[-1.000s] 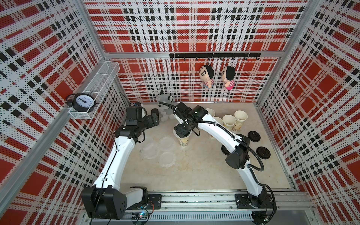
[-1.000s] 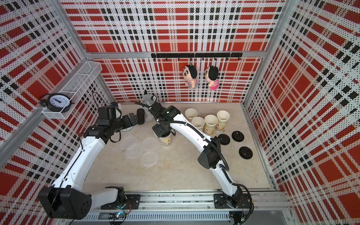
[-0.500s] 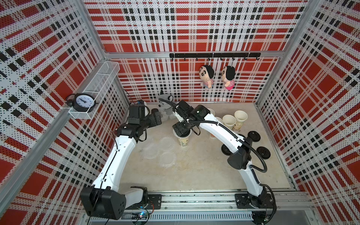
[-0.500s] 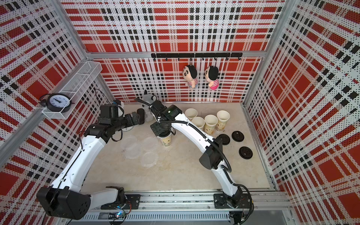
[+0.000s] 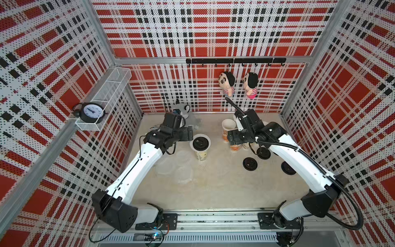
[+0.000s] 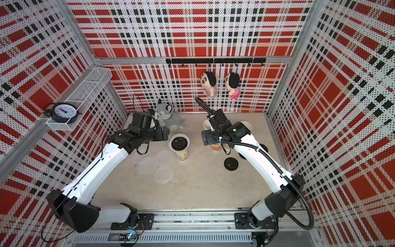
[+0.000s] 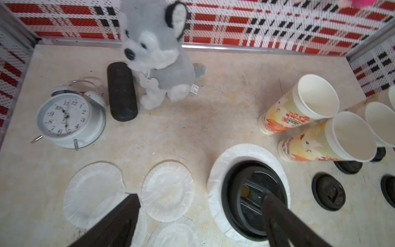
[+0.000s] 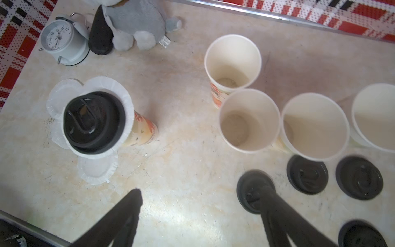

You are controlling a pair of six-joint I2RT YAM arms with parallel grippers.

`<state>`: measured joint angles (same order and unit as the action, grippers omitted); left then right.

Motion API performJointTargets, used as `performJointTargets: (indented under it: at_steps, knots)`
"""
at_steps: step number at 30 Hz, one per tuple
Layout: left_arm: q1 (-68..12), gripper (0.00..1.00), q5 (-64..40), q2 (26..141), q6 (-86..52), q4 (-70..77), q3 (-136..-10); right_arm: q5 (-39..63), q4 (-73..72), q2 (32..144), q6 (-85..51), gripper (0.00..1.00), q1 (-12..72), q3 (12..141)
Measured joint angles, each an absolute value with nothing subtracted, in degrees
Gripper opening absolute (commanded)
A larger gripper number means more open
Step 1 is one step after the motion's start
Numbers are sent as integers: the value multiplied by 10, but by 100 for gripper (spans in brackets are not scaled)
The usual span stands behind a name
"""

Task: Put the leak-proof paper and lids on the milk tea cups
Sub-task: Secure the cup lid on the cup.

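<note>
WALLS: you are facing red-black-white plaid perforated panels (image 5: 213, 32) | FLOOR: a beige mottled tabletop (image 5: 224, 192) is lying under even light | FITTINGS: a black hook rail (image 5: 235, 61) is crossing the back wall, a wire shelf (image 5: 111, 89) is hanging at one side

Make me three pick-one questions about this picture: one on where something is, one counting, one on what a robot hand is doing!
1. Where does the plush dog sit? A by the back wall B in a cup C on the shelf
2. How many cups stand open? A two B four C six
3. The left gripper is: A open and empty B shut on a lid C shut on a cup
1A: it sits by the wall. 2B: four bare mouths. 3A: fingers apart, nothing between.
</note>
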<state>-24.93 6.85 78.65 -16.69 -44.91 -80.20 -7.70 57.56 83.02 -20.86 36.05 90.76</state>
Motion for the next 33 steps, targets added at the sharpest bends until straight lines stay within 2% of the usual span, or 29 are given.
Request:
performJointTargets:
  at_steps: [4, 6, 14, 33]
  knots:
    - [-285, 74, 70, 825, -165, -468, -815, -63, 557, 790, -218, 85, 360, 835]
    - [-299, 73, 74, 843, -165, -477, -821, -58, 551, 787, -220, 85, 360, 812]
    - [-326, 69, 84, 867, -178, -499, -821, -41, 528, 781, -222, 84, 359, 770]
    - [-328, 67, 112, 889, -182, -504, -831, -27, 504, 778, -223, 84, 359, 755]
